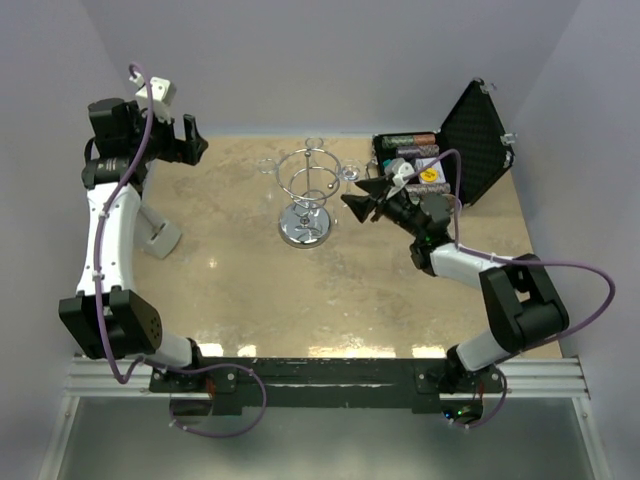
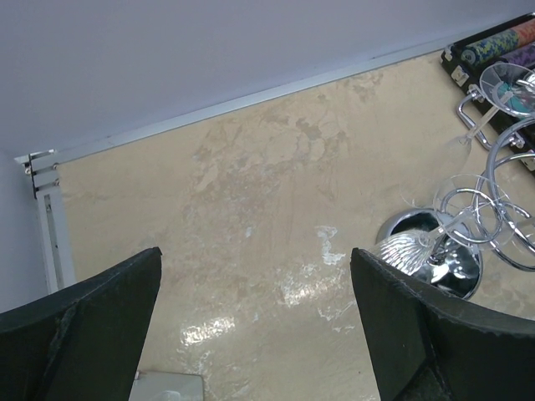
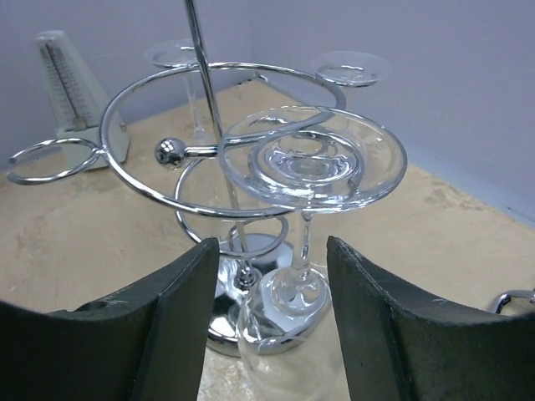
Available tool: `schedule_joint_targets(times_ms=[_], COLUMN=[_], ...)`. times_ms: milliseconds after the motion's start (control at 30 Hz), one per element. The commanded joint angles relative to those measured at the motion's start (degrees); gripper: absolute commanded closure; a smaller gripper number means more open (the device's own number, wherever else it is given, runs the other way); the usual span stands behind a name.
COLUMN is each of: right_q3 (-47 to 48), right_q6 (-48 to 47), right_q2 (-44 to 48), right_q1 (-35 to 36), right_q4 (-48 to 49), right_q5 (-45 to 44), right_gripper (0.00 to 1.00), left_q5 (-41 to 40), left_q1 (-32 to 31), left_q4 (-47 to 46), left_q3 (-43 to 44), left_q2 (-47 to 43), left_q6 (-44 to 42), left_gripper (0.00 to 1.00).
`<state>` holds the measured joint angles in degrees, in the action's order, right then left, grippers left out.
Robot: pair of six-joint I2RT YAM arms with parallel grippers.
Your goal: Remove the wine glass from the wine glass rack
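Hanging foot-up from a rack loop, glass sits btwn the R gripper fingers, which stand apart either side of its stem; contact unclear. L gripper spread wide, well apart from rack, far left.
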<state>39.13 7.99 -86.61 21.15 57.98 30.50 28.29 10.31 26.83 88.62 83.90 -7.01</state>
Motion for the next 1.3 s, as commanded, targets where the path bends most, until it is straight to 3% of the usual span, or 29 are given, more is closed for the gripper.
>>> schedule_joint_targets(times_ms=[0, 467, 867, 1267], right_q3=[3.93, 8.67, 8.06, 9.12], right_q6=[0.80, -0.34, -1.57, -2.28], right_q2=[-2.94, -7.70, -3.49, 2.15], right_q1=[0.47, 1.35, 1.35, 1.27], right_q4=[5.75, 3.81, 0.65, -6.90], right_q5=[-1.76, -6.07, -4.66, -7.29], right_gripper=[0.43, 0.66, 1.00, 1.00], left_q5=[-0.25, -2.36, -2.02, -0.79], left_q1=[-0.02, -0.02, -0.02, -0.02], left_q4=[-0.81, -0.73, -1.08, -2.83], left_q3=[1.91, 2.26, 0.24, -0.55], left_q2=[0.83, 1.09, -0.31, -0.31], left_q6=[0.42, 0.07, 0.59, 2.87], left_gripper=[0.00, 0.00, 0.00, 0.00])
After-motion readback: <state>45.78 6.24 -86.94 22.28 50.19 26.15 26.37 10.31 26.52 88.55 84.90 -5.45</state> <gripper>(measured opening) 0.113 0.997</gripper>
